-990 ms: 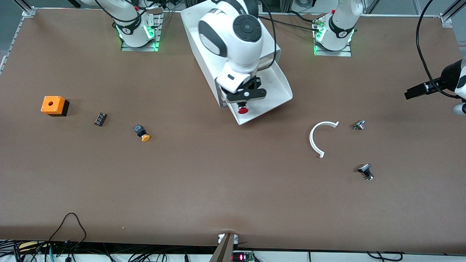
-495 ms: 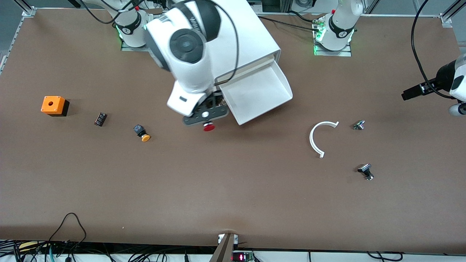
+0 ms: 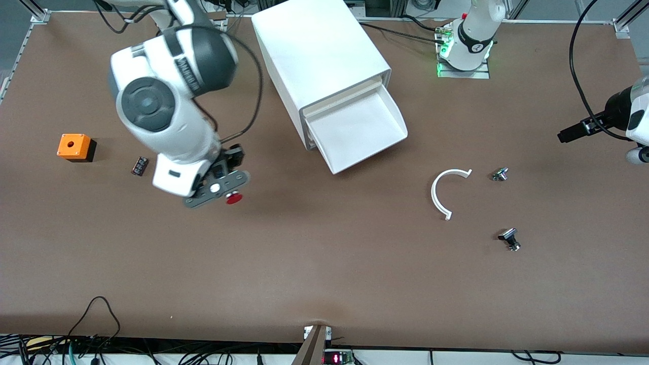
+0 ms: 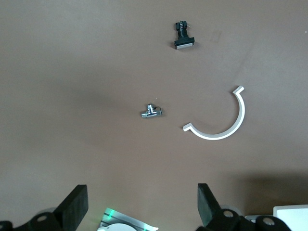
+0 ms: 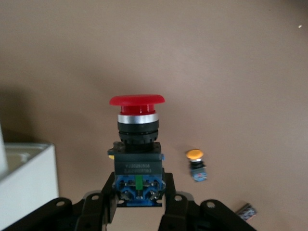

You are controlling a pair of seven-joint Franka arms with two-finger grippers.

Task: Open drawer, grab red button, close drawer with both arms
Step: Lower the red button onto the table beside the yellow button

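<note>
The button [image 3: 233, 198] is held in the clenched jaws of the right gripper [image 3: 223, 191], gripped by its black-and-blue body with the red cap pointing away from the wrist. It is carried in the air over bare surface [image 3: 324, 274], well apart from the cabinet [image 3: 314, 50] and toward the right arm's end of the table. The drawer [image 3: 362, 133] is seen pulled out of the cabinet and empty. The left gripper [image 4: 139, 207] hangs with its jaws released, holding nothing, over the surface toward the left arm's end, well apart from the cabinet; that arm is judged to be waiting.

The opening and the grab are judged done, so the carrying-off of the button is the step in hand. Next, a spot clear of the orange-capped button [image 5: 195, 155] would have to be chosen for setting it down. The drawer is then to be pushed shut, squarely against its flared front lip, lest the cabinet be skewed.
</note>
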